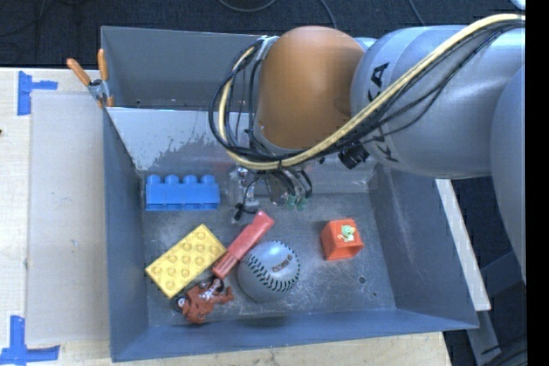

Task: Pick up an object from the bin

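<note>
**Gripper low over the bin's middle, nothing taken yet**

The gripper [268, 191] hung under the arm's orange cover, close above the floor of the grey bin [163, 137]; the cover and its cables hid most of the tool, so whether it was open or closed could not be told; no thing could be seen in its grasp.

Nearest to it lay a red bar [245, 242], just below and slightly to the tool's left in the camera view, lying aslant with its upper end almost under the gripper; the bar's lower end ran between a yellow flat studded brick [186, 260] and a grey baseball [268, 267], and seemed to touch both. A blue building brick [182, 191] lay to the tool's left, level with it and apart from the rest; an orange-red block [341, 239] with a green mark stood alone below and to the tool's right; a small brown-red figure [203, 301] lay farthest below, just past the yellow brick.

By my judgement the step in hand was the approach, with the grasp not yet made; the red bar was the likeliest candidate, being closest, though that could not be settled. The next move would call for lining the jaws across the bar's narrow width, descending onto its free upper end, and keeping clear of the ball and the yellow brick.
</note>
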